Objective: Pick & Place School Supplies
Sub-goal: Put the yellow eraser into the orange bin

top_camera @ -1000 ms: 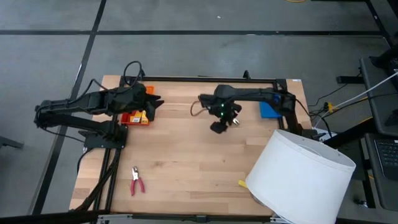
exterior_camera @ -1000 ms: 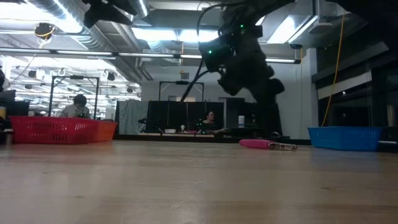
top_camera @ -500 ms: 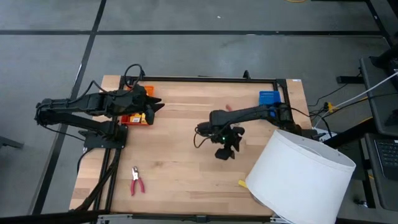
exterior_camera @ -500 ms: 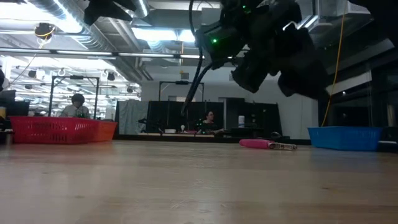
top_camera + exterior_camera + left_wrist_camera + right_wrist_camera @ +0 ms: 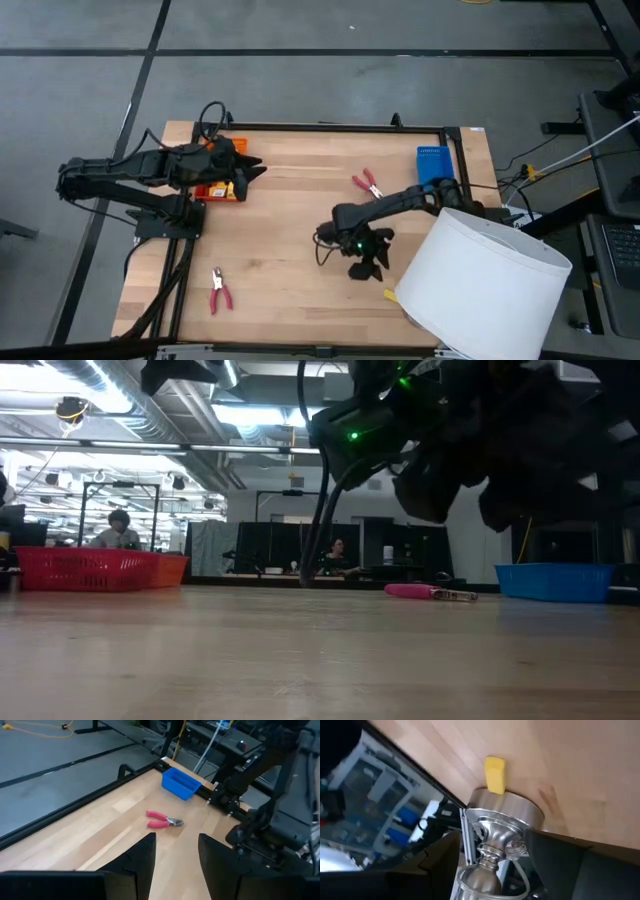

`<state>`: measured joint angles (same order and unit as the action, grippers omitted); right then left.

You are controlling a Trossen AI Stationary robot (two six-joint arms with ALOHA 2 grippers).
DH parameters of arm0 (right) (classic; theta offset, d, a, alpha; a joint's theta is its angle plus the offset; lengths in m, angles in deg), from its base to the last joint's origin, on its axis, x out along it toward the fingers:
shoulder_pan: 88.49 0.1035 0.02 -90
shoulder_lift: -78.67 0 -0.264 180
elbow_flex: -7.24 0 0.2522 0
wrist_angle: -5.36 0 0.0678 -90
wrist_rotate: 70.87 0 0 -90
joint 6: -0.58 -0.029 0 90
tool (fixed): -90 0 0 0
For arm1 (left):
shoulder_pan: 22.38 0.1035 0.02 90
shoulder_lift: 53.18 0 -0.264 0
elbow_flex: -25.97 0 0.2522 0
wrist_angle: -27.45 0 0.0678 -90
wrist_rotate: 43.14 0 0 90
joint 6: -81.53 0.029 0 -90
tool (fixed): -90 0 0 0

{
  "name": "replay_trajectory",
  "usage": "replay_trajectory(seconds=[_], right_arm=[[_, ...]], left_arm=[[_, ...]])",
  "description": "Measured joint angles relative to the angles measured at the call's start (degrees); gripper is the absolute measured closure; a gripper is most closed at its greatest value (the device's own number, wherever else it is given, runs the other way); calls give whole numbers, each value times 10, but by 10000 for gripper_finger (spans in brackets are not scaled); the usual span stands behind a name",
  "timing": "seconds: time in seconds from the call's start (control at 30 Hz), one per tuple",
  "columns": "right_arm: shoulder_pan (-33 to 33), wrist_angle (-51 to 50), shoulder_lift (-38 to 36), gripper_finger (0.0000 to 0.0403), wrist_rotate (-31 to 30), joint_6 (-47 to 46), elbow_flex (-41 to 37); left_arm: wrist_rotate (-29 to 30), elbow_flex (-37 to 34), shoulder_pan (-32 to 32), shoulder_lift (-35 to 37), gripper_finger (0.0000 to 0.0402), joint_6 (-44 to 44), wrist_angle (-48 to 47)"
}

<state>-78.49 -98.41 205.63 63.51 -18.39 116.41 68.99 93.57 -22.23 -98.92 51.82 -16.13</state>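
Right gripper (image 5: pixel 366 268) is held above the near right part of the table (image 5: pixel 290 250), close to the big white cylinder (image 5: pixel 485 285); in its wrist view the two dark fingers (image 5: pixel 440 865) are seen spread wide with nothing between them. A small yellow block (image 5: pixel 495 775) is framed straight ahead of those fingers, lying on the wood just beside a metal stand base (image 5: pixel 505 820); in the high view the same block (image 5: pixel 389 294) is found at the cylinder's edge, near the gripper but not touched by it.

Left gripper (image 5: pixel 243 172) is parked at the far left, over the orange tray (image 5: pixel 220 190), its fingers (image 5: pixel 142 857) parted and empty.

As for progress, little can be counted as done for certain. Something yellow is glimpsed in the orange tray, partly hidden by the left arm, so it cannot be told whether supplies have been placed there. The blue tray (image 5: pixel 432 166) at the far right shows no contents from above. Still loose on the table are one pair of red-handled pliers (image 5: pixel 368 183) near the blue tray, a second pair of pliers (image 5: pixel 219 290) at the near left, and the yellow block by the cylinder. The step in hand is judged to be a reach for that block, with both pliers left for afterwards.
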Motion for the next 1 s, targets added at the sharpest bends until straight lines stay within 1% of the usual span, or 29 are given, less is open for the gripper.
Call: replay_trajectory(seconds=[0.1,0.33,0.47,0.6,0.7,0.83,1.0], right_arm=[[-2,0,0,174,1,20,-4],[-41,0,-3,174,20,67,-48],[-39,0,-3,174,68,111,-88],[-35,0,-24,174,89,154,-127],[-42,0,-52,174,86,167,-149],[-71,-1,-97,174,75,180,-173],[-122,0,-103,174,56,202,-215]], left_arm=[[4,0,-10,0,258,5,19],[5,0,-37,0,258,5,39],[8,0,-54,0,258,5,57],[9,0,-67,0,258,4,63],[9,0,-74,0,258,4,63],[11,0,-76,0,258,0,62],[18,0,-76,0,258,-1,62]])
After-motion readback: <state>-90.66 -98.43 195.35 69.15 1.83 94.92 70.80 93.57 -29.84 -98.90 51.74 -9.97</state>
